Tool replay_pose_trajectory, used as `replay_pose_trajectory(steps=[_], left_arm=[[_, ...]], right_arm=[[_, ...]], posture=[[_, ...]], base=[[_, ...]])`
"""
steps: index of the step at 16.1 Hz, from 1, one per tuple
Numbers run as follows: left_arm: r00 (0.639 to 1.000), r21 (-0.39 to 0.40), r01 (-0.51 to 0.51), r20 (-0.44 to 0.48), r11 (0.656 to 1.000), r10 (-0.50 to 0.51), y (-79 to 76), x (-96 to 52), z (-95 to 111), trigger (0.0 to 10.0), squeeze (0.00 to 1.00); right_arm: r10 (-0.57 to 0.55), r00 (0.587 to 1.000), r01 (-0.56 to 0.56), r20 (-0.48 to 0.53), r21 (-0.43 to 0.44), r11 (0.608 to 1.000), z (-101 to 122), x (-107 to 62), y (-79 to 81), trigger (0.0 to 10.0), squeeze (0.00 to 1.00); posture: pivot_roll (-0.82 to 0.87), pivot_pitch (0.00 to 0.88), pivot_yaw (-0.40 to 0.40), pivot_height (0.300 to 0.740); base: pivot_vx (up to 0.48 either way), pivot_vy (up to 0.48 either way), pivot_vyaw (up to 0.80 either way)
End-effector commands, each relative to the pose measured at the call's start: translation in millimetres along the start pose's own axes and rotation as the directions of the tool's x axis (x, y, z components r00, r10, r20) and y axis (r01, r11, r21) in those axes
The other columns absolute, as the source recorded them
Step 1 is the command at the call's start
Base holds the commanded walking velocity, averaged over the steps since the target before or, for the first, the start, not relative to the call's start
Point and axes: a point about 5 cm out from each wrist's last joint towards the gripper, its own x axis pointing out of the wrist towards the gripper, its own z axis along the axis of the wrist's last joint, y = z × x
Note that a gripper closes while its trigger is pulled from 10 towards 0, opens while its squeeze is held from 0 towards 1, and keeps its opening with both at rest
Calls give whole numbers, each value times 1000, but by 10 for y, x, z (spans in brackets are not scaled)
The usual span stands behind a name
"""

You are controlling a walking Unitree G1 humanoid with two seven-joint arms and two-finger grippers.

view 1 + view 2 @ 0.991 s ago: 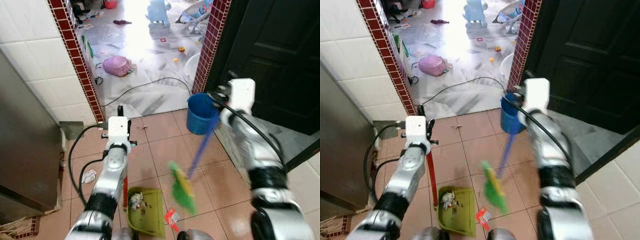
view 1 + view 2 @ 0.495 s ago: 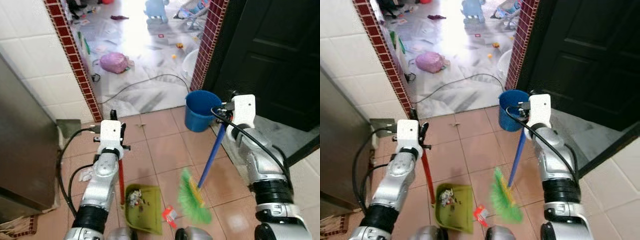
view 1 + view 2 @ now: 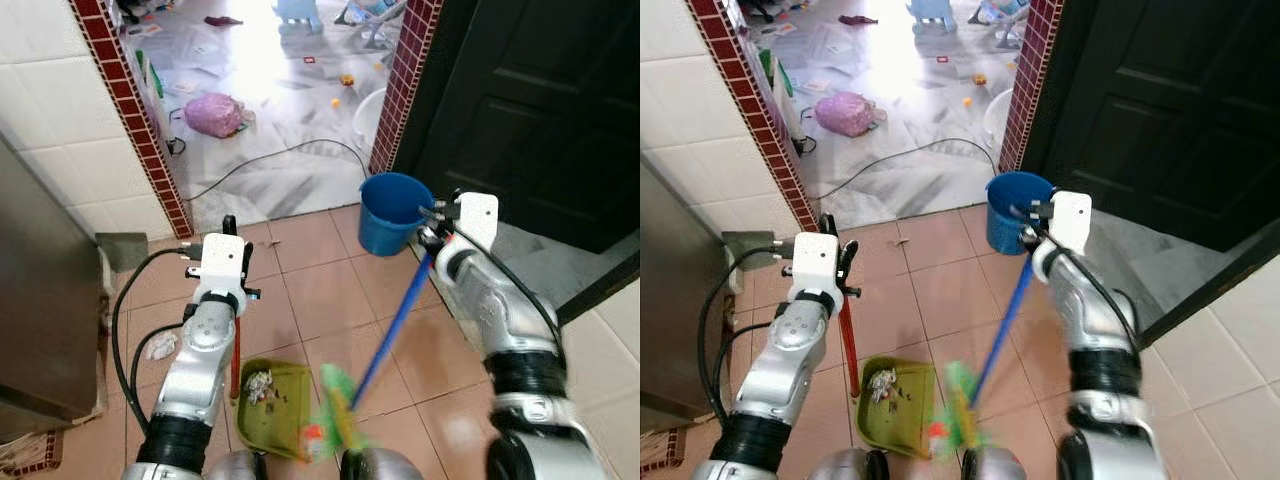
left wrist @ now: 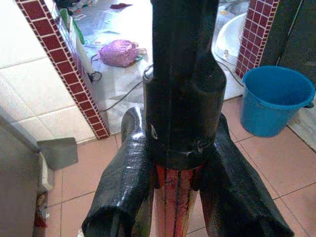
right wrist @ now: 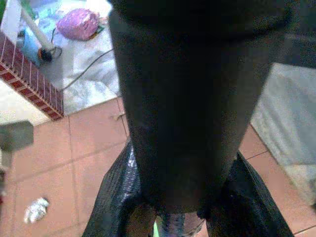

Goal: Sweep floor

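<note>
Your right gripper is clamped on the top of the broom's blue handle, fingers narrow around it, as the right wrist view shows with the handle wedged between the black fingers. From that grip the handle runs down, toward you and to the left, ending in the green broom head, which is blurred, so it looks to be in mid-stroke. That long axis is what the coming move turns on: the head lies at the near right edge of the green dustpan, right by the red scrap at the pan's lip, so by my reading any further sweep has to travel leftward along the floor into the pan. Your left gripper grips the dustpan's red handle near its top, fingers closed tight around the shaft, which stands almost upright beneath them. The pan sits on the tiles directly below and slightly near of that grip, already holding some crumpled litter. The left arm is nearer the pan, the right arm farther, reaching across. A white scrap lies on the floor left of the left arm, well apart from the pan, and the blue bucket stands just beyond the right gripper.
</note>
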Motion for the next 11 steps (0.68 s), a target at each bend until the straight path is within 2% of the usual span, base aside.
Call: replay_pose_trajectory(steps=[1,3,5,8,9,11], left_arm=[[994,30,23,-110,999,-19,-40,-45,-207,10000,0],[989,-24,16,-144,1000,-19,-59,-49,-232,10000,0],[985,-96,-19,-170,995,2,-57,-21,-233,10000,0],[982,-141,-44,-188,989,17,-42,-12,-236,10000,0],[979,-161,-55,-205,985,21,-40,-16,-242,10000,0],[977,-187,-64,-214,980,23,-43,-11,-233,10000,0]], right_arm=[[46,998,-41,-32,138,990,-69,29,84,10000,0],[-8,1000,9,-9,216,976,-26,72,105,10000,0],[-20,994,-16,104,326,945,244,122,227,10000,0],[-20,988,-31,155,321,947,379,124,255,10000,0],[-38,976,-22,215,269,963,475,107,218,10000,0],[-50,960,-15,276,231,973,567,81,175,10000,0]], posture=[[-105,94,-3,740],[-103,94,-4,740],[-102,92,-3,740],[-103,92,-5,740],[-103,92,-5,740],[-105,90,-4,740]], base=[[0,0,0],[0,0,0],[0,0,0],[0,0,0],[0,0,0],[0,0,0]])
